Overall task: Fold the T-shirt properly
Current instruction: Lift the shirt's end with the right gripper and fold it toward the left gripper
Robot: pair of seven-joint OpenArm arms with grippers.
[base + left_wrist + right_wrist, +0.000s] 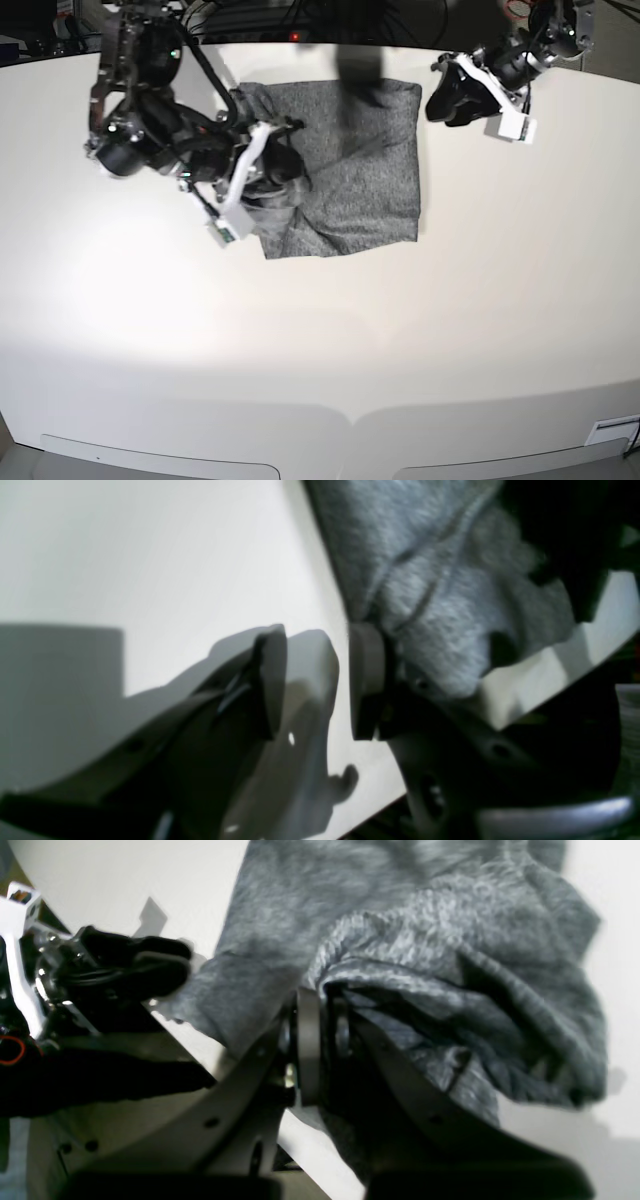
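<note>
White table [320, 330] supports the grey T-shirt [350, 170], lying near the far edge. Right gripper [322, 1040] is clamped on a bunched fold at its side. Farther back, left gripper [317, 680] stands parted, empty, beside the cloth edge.

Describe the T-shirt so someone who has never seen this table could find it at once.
Start at the wide white table and go to its far edge, between the two robot arms. The T-shirt lies there as a roughly square, partly folded heap. It is the only cloth, soft heather-grey knit with no print, and the right gripper pinches one bunched edge.
</note>
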